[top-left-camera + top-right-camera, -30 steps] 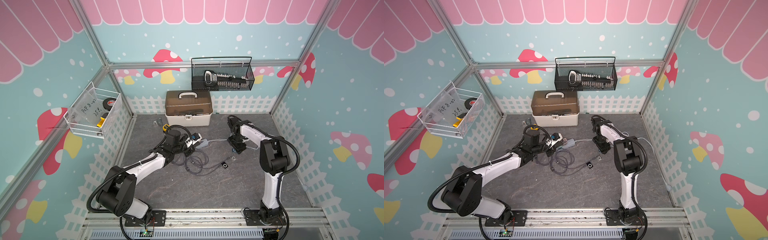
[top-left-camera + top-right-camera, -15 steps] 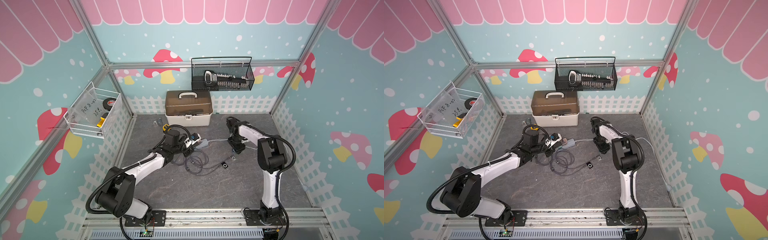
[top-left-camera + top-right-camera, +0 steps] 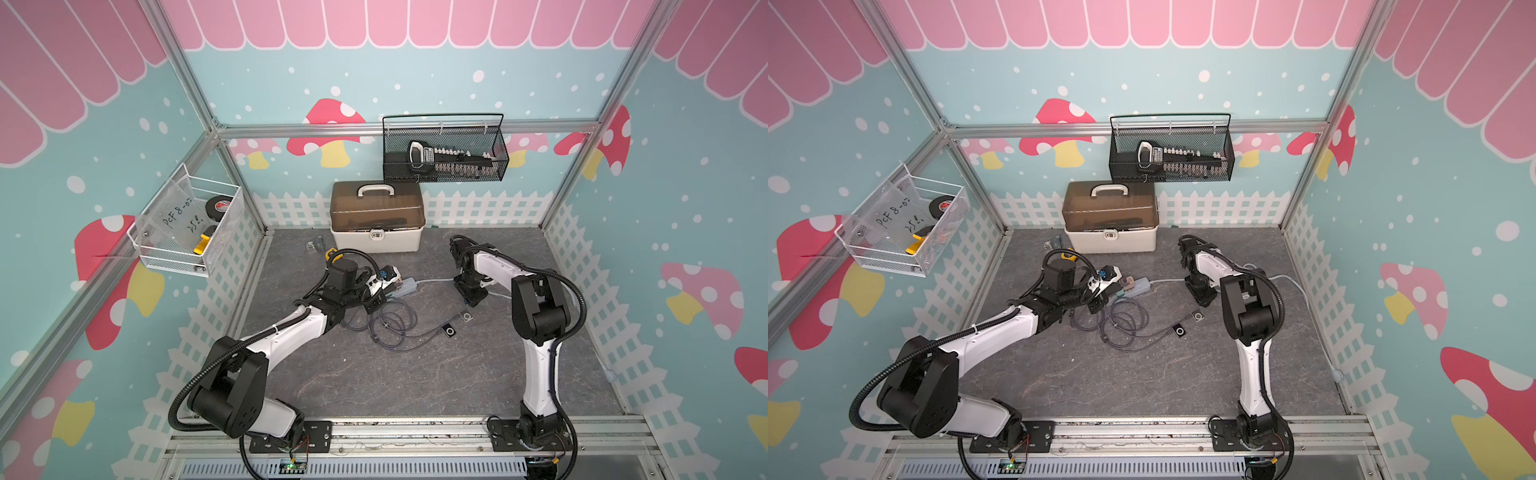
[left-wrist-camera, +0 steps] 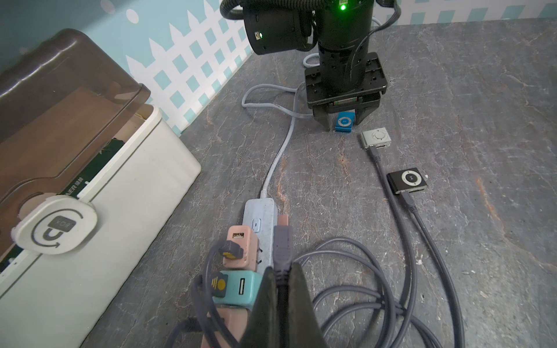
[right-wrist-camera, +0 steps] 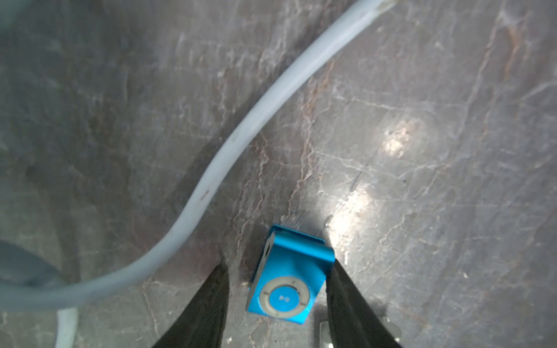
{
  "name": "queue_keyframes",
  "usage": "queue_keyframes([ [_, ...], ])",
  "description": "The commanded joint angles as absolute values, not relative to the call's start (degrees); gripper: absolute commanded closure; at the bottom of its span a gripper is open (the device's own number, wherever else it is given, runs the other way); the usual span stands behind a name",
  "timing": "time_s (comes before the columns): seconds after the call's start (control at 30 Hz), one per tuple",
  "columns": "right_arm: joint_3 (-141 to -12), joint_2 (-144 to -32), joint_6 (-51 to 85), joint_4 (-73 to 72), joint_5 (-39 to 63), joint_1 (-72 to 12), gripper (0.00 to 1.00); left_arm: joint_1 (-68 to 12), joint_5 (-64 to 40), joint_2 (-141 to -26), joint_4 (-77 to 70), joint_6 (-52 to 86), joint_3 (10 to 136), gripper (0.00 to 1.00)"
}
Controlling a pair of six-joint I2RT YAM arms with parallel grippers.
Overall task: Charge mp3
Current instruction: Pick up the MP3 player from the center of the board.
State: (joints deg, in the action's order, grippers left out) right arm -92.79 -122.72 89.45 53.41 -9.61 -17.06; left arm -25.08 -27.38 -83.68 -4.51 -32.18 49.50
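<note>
Teal mushroom walls (image 3: 415, 62) enclose a grey mat (image 3: 374, 374); a box (image 3: 376, 216) stands at the back. Right gripper (image 5: 277, 266) straddles the blue mp3 (image 5: 291, 268) on the mat, one finger touching, not clamped; its jaws have narrowed since a second ago. Left gripper (image 4: 281, 272) clenches a plug (image 4: 281, 241), unmoved.

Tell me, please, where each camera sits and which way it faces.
Top views: high in front, looking down; both arms show whole.
Left wrist: low, faces the right gripper; left gripper pinches a purple plug.
Right wrist: looks down at the blue mp3 between its fingers.
Shared: both wrist views show the blue mp3.
</note>
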Motion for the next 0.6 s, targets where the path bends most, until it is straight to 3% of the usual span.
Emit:
queue_keyframes([
  [0.0, -94.1, -124.29, 88.22, 54.45, -11.3, -17.75, 0.53, -24.7, -27.34, -82.09, -3.34, -33.93, 49.92, 1.0],
  [0.13, -92.42, -123.8, 84.9, 54.52, -11.01, -17.93, 0.63, -24.7, -27.11, -82.11, -3.17, -34.01, 49.92, 1.0],
  [0.3, -88.46, -122.4, 80.64, 53.65, -10.55, -17.93, 0.68, -24.71, -26.78, -82.14, -2.94, -34.12, 50.1, 1.0],
  [0.43, -87.84, -121.93, 71.33, 51.62, -9.17, -17.92, 0.76, -24.7, -26.81, -82.18, -2.82, -34.1, 50.23, 1.0],
  [0.57, -87.93, -123.31, 56.83, 48.89, -1.64, -18.41, 0.85, -24.7, -26.96, -82.49, -3.03, -33.79, 50.45, 1.0],
])
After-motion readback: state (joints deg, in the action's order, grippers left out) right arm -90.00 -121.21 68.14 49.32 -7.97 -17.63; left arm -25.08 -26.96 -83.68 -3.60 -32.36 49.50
